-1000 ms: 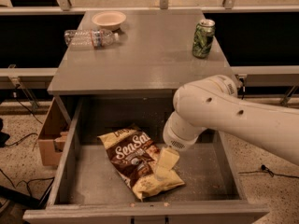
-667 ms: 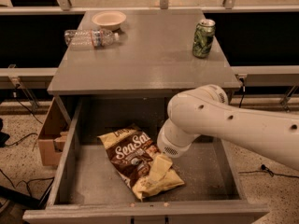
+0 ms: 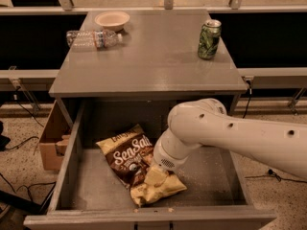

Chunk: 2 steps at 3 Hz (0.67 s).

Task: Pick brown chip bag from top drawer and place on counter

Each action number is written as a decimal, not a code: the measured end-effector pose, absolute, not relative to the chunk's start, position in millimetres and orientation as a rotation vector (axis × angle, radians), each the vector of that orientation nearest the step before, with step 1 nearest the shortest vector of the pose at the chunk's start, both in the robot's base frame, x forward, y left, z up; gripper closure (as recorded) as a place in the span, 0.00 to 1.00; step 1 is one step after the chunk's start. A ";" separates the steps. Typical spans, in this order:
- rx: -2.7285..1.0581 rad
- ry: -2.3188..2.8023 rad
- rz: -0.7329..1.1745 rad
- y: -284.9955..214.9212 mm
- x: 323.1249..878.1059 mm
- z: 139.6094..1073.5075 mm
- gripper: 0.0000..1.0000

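Observation:
The brown chip bag (image 3: 129,162) lies flat on the floor of the open top drawer (image 3: 72,152), brown middle with "Sea Salt" script, tan ends. My white arm reaches in from the right and bends down into the drawer. The gripper (image 3: 157,172) is at the bag's right lower part, right on it; the wrist hides most of it. The counter (image 3: 148,56) above the drawer is a flat grey top.
On the counter stand a green can (image 3: 209,39) at the right back, a pale bowl (image 3: 112,19) at the left back, and a clear plastic bottle (image 3: 92,38) lying on its side. A cardboard box (image 3: 50,140) sits on the floor left of the drawer.
My arm has moved left and lower into the drawer, bringing the gripper down onto the right lower part of the bag. The bag has moved slightly.

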State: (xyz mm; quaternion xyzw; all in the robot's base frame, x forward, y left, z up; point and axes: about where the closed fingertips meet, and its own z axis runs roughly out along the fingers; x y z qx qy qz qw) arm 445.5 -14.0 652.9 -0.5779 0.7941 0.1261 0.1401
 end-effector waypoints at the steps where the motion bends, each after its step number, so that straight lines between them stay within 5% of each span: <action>1: -1.670 2.295 0.358 -14.6 445.5 653.9 0.83; 2: -1.671 2.294 0.355 -14.6 445.2 654.6 1.00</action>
